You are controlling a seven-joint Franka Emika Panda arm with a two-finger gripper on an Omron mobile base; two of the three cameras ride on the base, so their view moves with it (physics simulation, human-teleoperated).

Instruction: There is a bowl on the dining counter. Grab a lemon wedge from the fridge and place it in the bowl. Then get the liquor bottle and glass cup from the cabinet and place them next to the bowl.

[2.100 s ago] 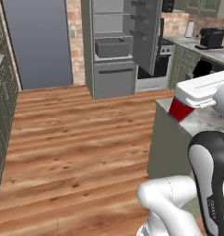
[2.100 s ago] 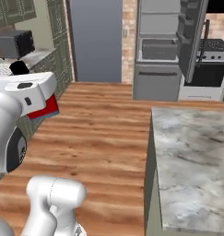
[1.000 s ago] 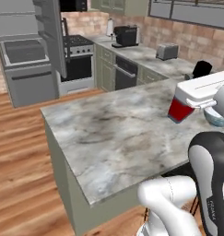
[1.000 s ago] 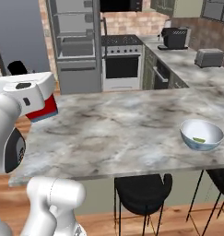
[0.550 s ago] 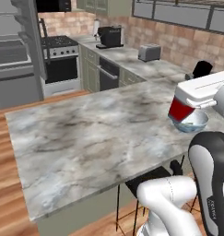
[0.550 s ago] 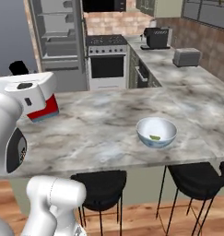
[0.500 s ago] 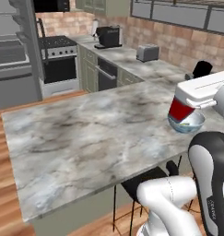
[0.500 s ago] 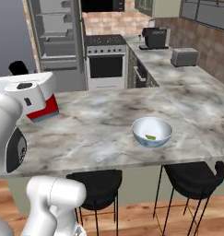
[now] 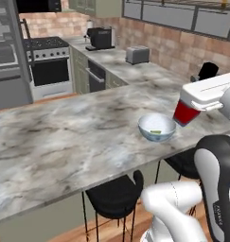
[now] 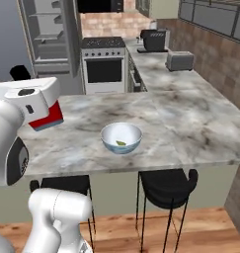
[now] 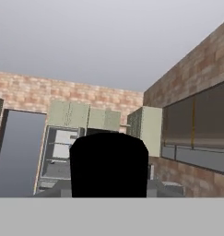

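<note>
Hand view hides the hand's fingers behind the bottle's (image 11: pixel 109 164) black cap; base views show its red base gripped, beside the bowl (image 9: pixel 156 127) near the table (image 9: pixel 64 137) edge.

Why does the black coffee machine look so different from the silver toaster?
The black coffee machine is dark and boxy and stands taller; the silver toaster is pale, shiny and squat with rounded corners. The coffee machine stands farther back along the narrow marble worktop, close to the white oven; the toaster stands nearer the big counter. Both stand upright on that same worktop, against the brick wall.
</note>
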